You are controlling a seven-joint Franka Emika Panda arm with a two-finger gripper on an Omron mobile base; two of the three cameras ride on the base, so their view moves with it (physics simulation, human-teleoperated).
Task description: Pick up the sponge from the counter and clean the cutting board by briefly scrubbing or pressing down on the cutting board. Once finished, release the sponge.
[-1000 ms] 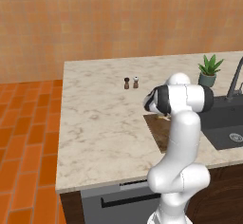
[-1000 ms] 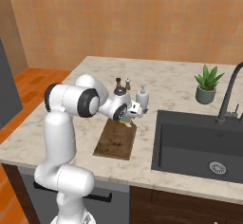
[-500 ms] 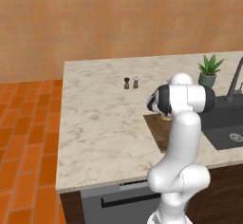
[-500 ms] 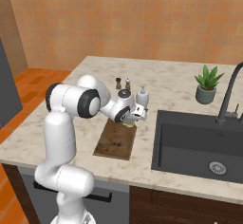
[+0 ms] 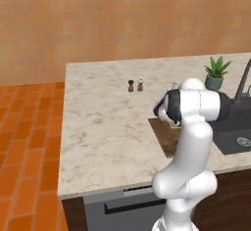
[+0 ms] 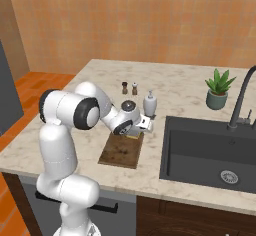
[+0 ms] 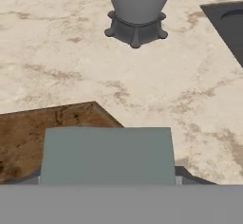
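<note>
The sponge [image 7: 107, 154] shows its grey-blue top close up at the bottom of the hand view, sitting between the fingers of my gripper [image 6: 140, 128]. From the right base view a yellow edge of the sponge [image 6: 133, 135] peeks out under the hand, low over the far end of the dark brown cutting board [image 6: 120, 150]. One corner of the board [image 7: 52, 123] lies just beyond the sponge. The beige marble counter [image 7: 156, 80] spreads beyond it. In the left base view my arm hides most of the board [image 5: 165, 136]. The fingertips themselves are hidden by the sponge.
A grey soap dispenser [image 6: 150, 104] stands just behind the board, its base [image 7: 136, 26] straight ahead of the hand. The dark sink [image 6: 210, 152] with its faucet [image 6: 240, 100] lies to the right. A potted plant [image 6: 217, 89] and two small shakers [image 6: 129, 87] stand farther back.
The hand with the sponge has shifted slightly toward the sink side and a little lower over the board's far end. Everything else is still.
</note>
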